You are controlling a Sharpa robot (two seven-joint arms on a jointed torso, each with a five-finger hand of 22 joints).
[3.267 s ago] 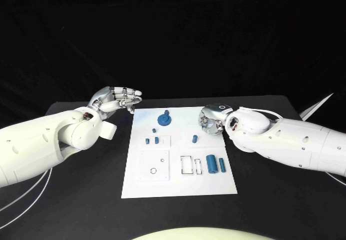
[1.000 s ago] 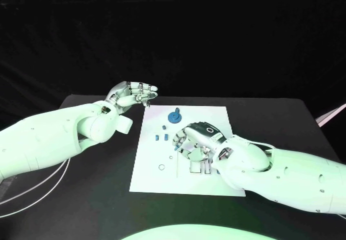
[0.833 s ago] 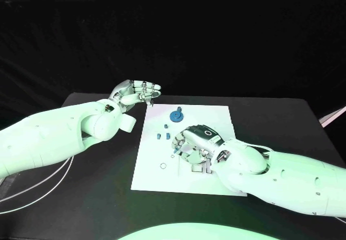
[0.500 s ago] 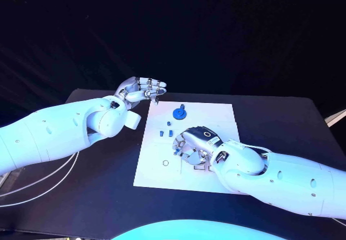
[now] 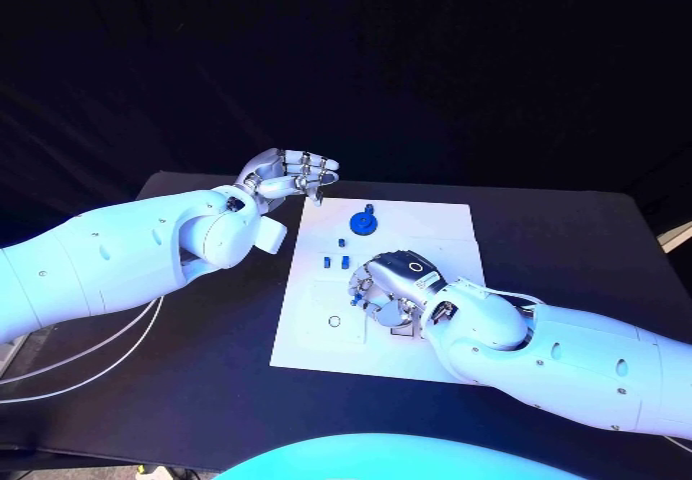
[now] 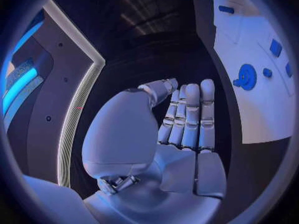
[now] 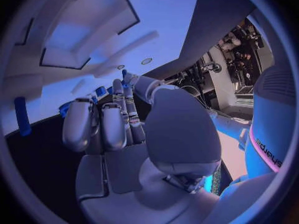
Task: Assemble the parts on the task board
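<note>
Right hand (image 5: 392,292) covers the task board (image 5: 433,225) centre-right; parts and recesses beneath it hidden. What its fingertips touch or hold: cannot tell. Small blue parts (image 5: 335,261) at 10 o'clock of that hand too small to make out shape.

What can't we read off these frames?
- Head view: the right hand covers the middle of the task board, hiding what lies under it.
- Right wrist view: whether the right hand's fingers hold a part is unclear; they mask it.
</note>
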